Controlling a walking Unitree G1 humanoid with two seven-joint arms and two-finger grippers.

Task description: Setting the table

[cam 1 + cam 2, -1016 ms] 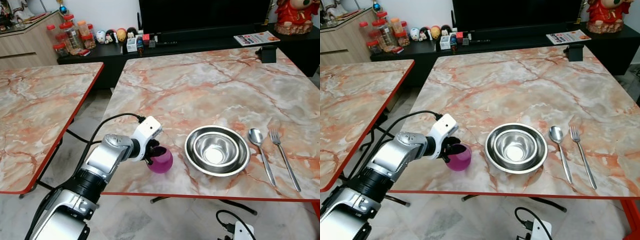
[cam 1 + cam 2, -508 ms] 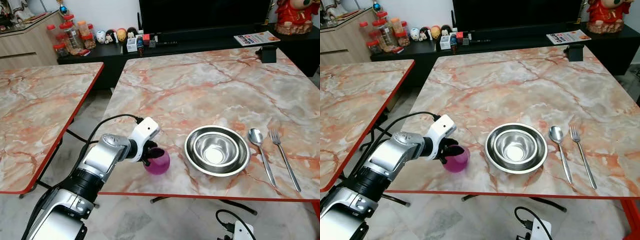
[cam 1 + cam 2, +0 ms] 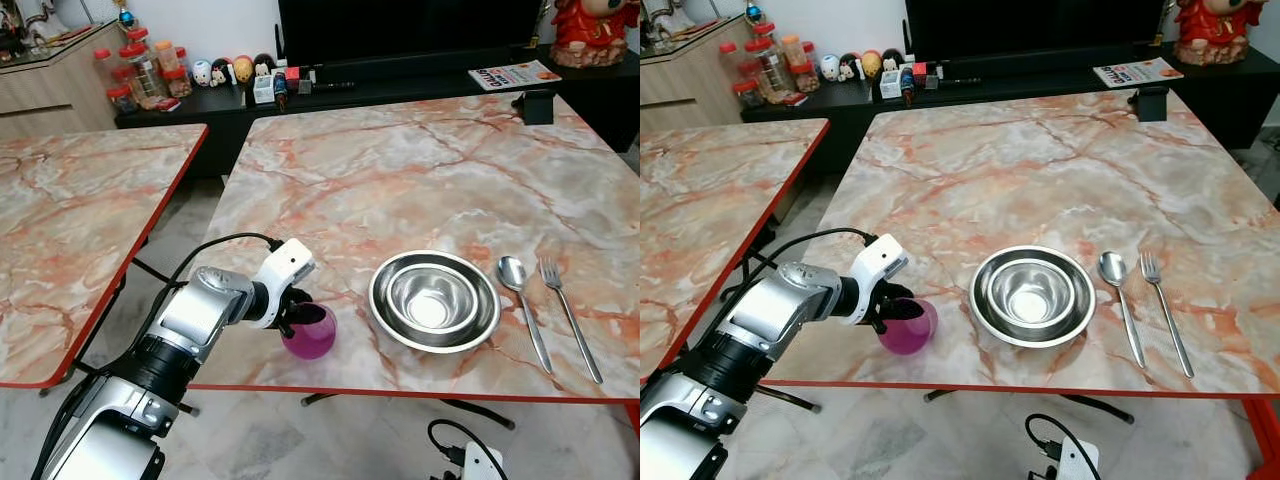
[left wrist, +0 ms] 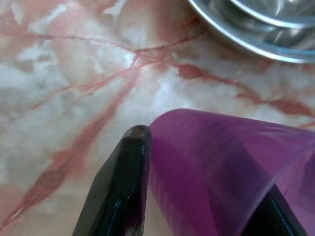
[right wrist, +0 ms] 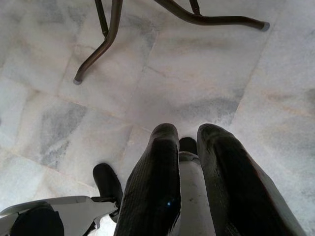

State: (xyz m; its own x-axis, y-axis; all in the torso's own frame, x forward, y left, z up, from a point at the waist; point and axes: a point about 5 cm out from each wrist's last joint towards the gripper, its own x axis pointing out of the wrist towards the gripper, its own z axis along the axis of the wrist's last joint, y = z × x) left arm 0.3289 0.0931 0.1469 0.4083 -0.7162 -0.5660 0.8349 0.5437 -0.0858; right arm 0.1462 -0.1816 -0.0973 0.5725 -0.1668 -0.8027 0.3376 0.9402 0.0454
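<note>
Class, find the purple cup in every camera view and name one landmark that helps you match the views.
Left eye view: purple cup near the table's front edge, held by the left gripper.
Right eye view: same spot.
Left wrist view: large, between the fingers.
Right wrist view: not in it.
Shared landmark: steel bowls, to the cup's right.

Purple cup point(image 3: 309, 332) sitting near table's front edge, left of nested steel bowls point(image 3: 434, 300); spoon point(image 3: 521, 304) & fork point(image 3: 568, 316) lying parallel right of bowls.
</note>
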